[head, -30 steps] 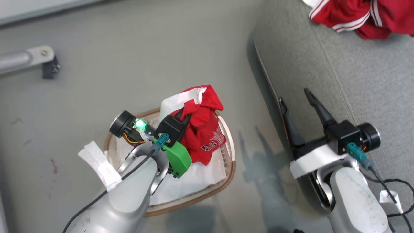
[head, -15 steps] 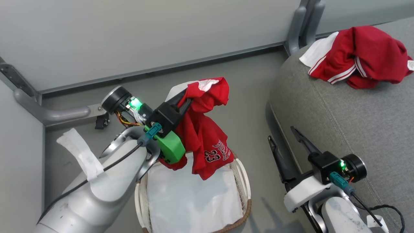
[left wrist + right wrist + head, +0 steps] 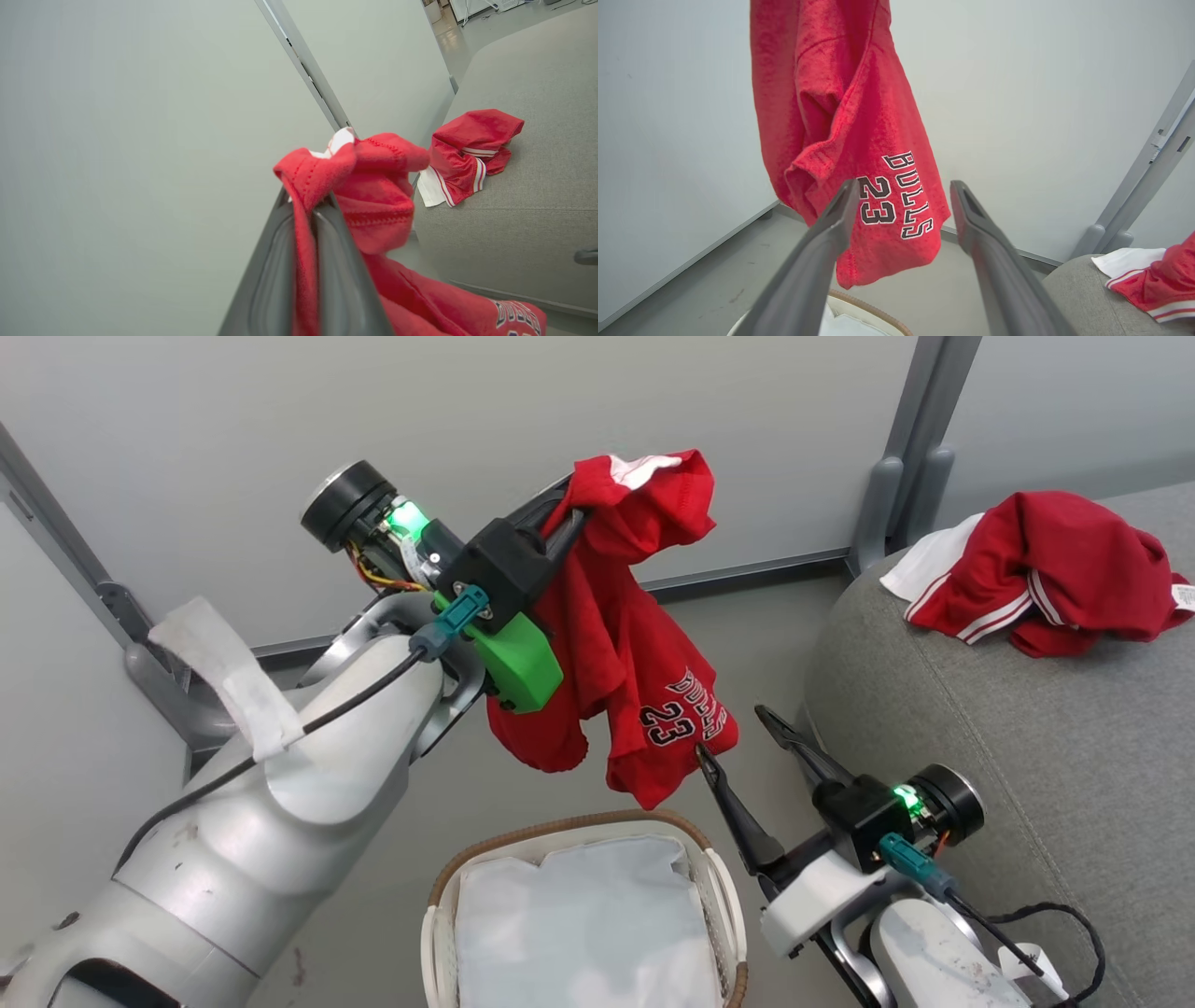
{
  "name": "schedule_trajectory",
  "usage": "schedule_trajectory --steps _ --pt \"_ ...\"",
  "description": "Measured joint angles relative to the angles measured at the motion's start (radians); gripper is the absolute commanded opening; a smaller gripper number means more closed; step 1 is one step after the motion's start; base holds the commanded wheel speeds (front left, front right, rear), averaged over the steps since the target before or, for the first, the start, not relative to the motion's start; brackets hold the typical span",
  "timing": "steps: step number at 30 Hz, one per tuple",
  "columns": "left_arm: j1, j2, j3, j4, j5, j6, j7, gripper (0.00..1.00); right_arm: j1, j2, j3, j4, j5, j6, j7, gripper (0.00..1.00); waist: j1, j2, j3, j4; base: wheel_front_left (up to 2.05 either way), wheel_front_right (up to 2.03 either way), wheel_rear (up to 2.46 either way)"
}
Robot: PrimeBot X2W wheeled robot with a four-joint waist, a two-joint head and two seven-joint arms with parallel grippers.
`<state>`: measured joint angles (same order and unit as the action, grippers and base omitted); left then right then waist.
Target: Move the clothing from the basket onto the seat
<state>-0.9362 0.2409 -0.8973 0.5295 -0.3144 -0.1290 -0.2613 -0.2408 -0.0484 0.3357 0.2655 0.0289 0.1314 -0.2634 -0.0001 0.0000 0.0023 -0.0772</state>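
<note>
**Jersey held in the air, striped garment on the seat**

The left gripper point(image 3: 569, 510) is clenched on a bunch of cloth at the top of the red jersey point(image 3: 616, 644). In the left wrist view the two dark fingers point(image 3: 275, 261) press together with a fold of red fabric pinched between them. The jersey hangs free below the grip, clear of the basket point(image 3: 560, 829), with its lower hem above the basket's far rim. Its "BULLS 23" print shows near that hem.

The right gripper point(image 3: 730, 732) is released, its fingers spread wide and holding nothing. It sits just beside the jersey's lower hem, between the basket and the seat point(image 3: 1027, 756). Whether a fingertip touches the cloth cannot be told. In the right wrist view the print shows between the parted fingers point(image 3: 808, 261).

The basket stands on the floor point(image 3: 766, 607) near the seat's rounded edge, with the white liner point(image 3: 579, 933) inside it.

The second red garment point(image 3: 1055, 560), with white striped trim, lies crumpled on the seat near its far edge, close to the grey post point(image 3: 910, 439) of the wall panel point(image 3: 280, 429).
</note>
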Motion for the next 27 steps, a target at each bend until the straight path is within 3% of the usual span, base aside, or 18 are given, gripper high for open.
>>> schedule_trajectory --steps 11,25,27 --pt "-0.064 -0.035 -0.054 -0.019 -0.020 0.000 0.000 0.00 -0.083 0.000 0.012 0.058 -0.046 0.000 0.000 1.00 0.0000 0.0000 0.002 0.023 0.00 0.00 0.00" --pt "-0.081 -0.060 -0.107 -0.141 -0.036 0.000 -0.001 0.00 -0.250 -0.003 0.050 0.212 -0.097 0.000 0.000 1.00 0.0000 0.0000 0.010 0.059 0.00 0.00 0.00" --pt "-0.081 -0.060 -0.108 -0.150 -0.036 0.000 -0.001 0.00 -0.265 -0.003 0.056 0.232 -0.088 0.000 0.000 0.41 0.0000 0.0000 0.012 0.063 0.00 0.00 0.00"
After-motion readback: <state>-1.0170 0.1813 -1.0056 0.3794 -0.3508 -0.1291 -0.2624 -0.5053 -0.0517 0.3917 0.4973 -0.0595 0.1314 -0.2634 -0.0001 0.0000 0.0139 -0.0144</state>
